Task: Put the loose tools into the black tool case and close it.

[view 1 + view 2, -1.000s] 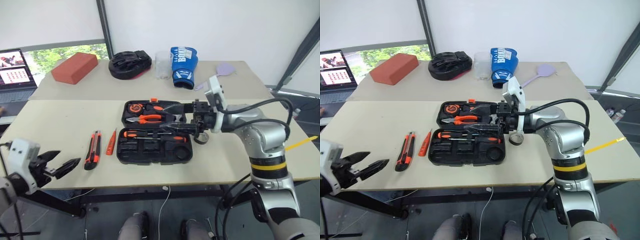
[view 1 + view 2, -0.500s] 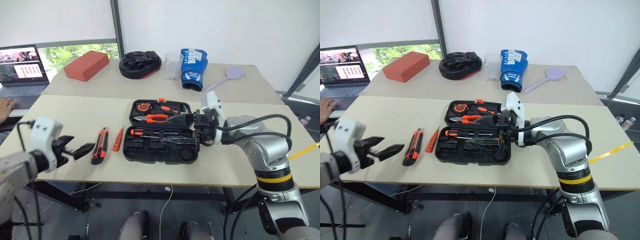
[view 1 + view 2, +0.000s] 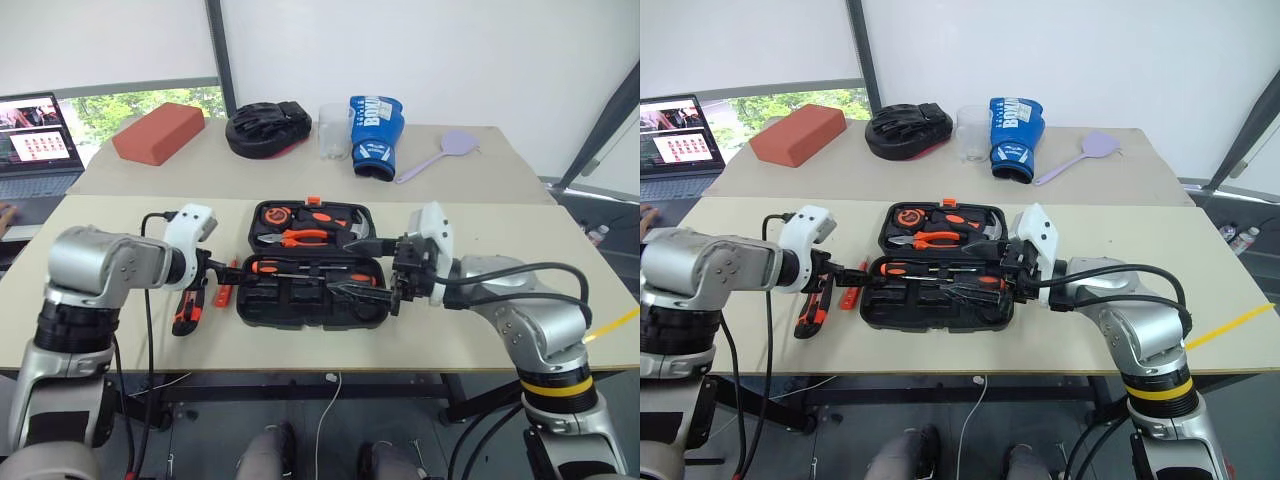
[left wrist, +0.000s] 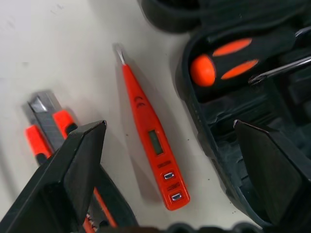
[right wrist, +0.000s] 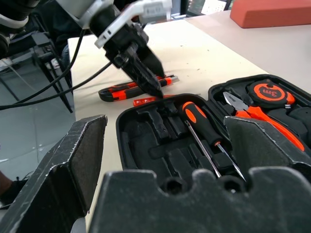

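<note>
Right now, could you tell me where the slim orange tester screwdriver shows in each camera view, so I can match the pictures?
Left eye view: the tester screwdriver lies on the table between the utility knife and the tool case.
Right eye view: same spot, partly behind the left hand.
Left wrist view: mid-picture, between the open fingers.
Right wrist view: small, beyond the case.
Shared landmark: the case's near corner beside it.
</note>
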